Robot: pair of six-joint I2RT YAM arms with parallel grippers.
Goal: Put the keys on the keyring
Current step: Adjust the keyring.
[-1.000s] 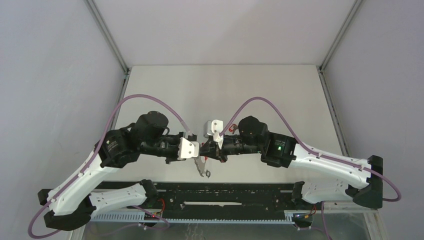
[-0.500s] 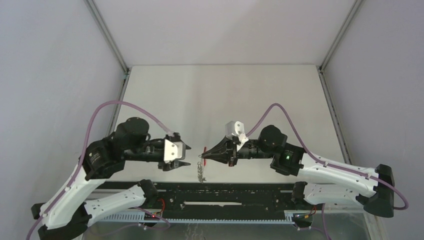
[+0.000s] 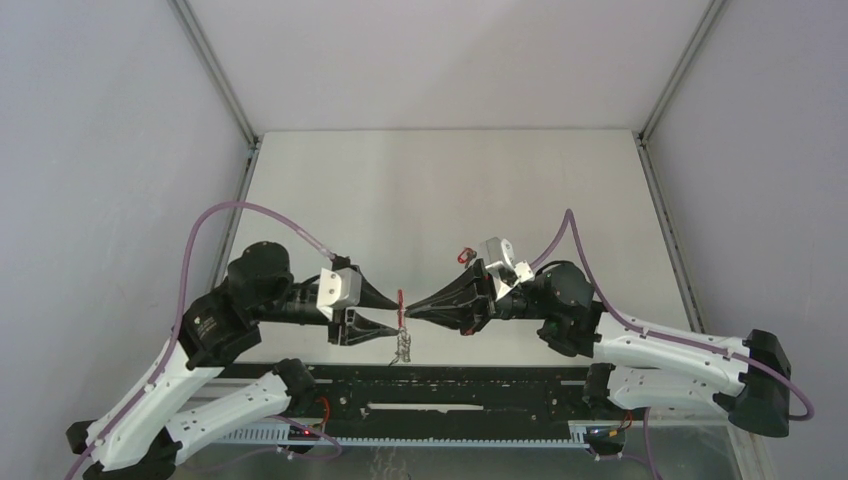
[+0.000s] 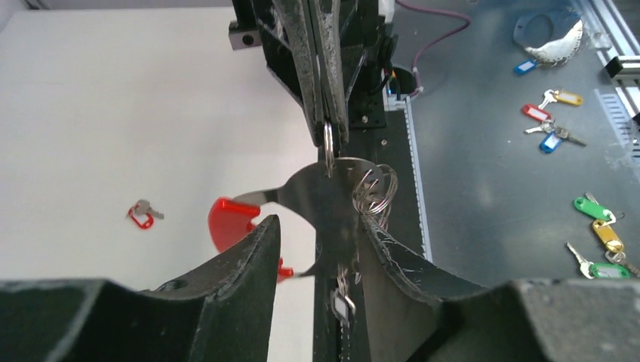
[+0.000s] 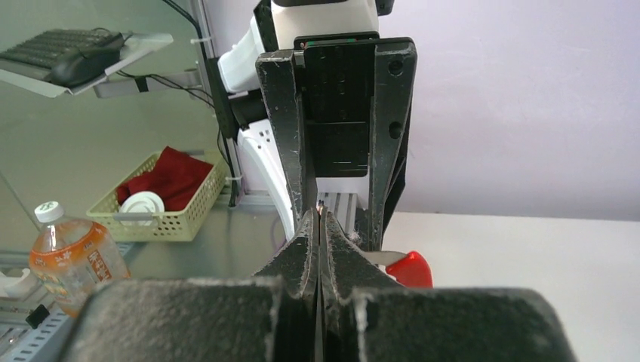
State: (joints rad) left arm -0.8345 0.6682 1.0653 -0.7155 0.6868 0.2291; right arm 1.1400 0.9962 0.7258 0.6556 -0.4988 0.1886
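Note:
My right gripper (image 3: pixel 408 311) is shut, its tips pinching the small keyring (image 4: pixel 329 143) in mid-air above the table's near edge. From the ring hangs a flat metal strap with red ends (image 4: pixel 230 222), seen as a red sliver (image 3: pixel 400 300) in the top view. Wire loops (image 4: pixel 373 188) and the keys (image 3: pixel 403 346) on a fine chain dangle below it. My left gripper (image 3: pixel 394 312) faces the right one with its jaws apart on either side of the strap (image 4: pixel 324 200). In the right wrist view the right gripper (image 5: pixel 318 219) shows shut, with a red strap end (image 5: pixel 407 270) beside it.
A small key with a red tag (image 3: pixel 463 256) lies on the white table (image 3: pixel 450 190) behind the right gripper. Off the table, several keys with coloured tags (image 4: pixel 555 128) lie on a grey surface. The black rail (image 3: pixel 450 385) runs along the near edge.
The left gripper opened and let go, and both arms drew apart. The left gripper has since come back, jaws straddling the strap, which the right gripper now carries higher.

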